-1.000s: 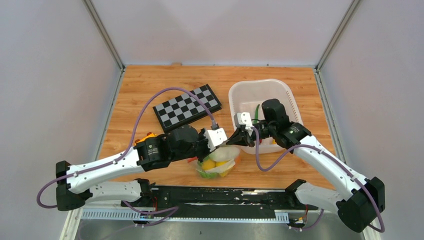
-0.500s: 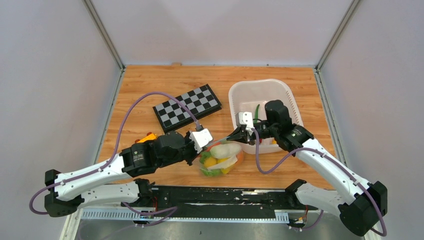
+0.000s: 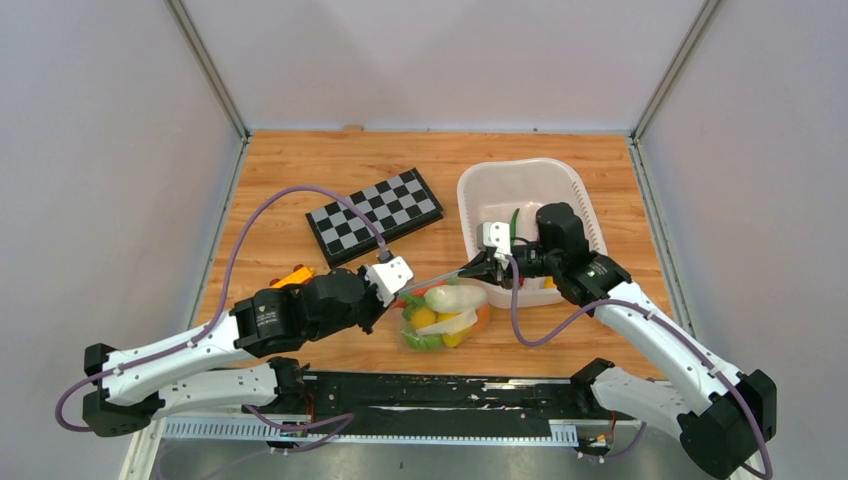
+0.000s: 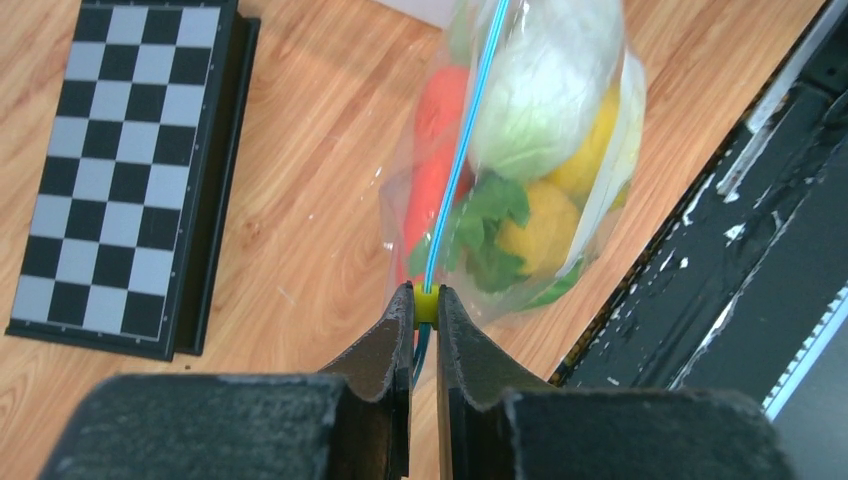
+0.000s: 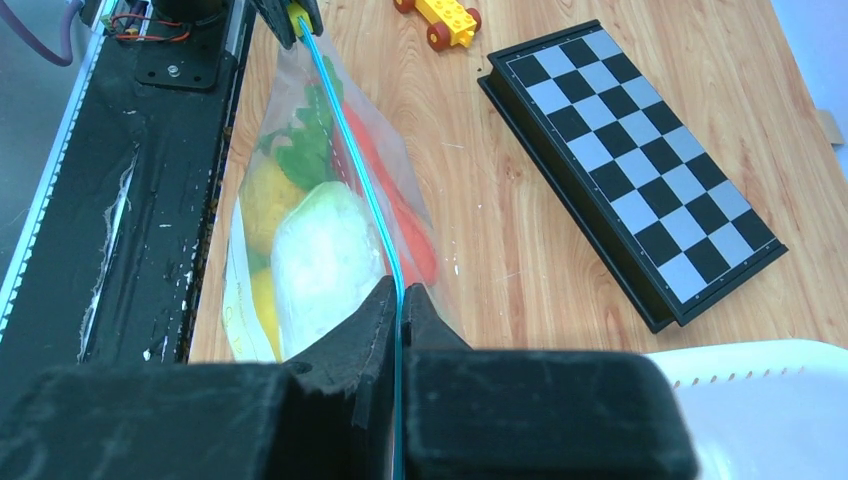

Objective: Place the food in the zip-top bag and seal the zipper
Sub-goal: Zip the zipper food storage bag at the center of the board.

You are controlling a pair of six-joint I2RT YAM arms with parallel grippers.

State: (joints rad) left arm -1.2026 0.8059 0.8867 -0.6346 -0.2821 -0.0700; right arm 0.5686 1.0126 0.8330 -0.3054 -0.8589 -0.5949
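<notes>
A: "The zip-top bag (image 4: 398,205) is looking like clear, crinkly, glossy plastic."
B: "And the tabletop (image 3: 300,170) is showing smooth wood grain; the basket (image 3: 520,163) at two o'clock is appearing matt white plastic."

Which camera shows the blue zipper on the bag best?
The right wrist view: the zipper runs whole from the right gripper to the left gripper. The left wrist view cuts off its far end at the top edge. From the top it is barely a thin line.
</notes>
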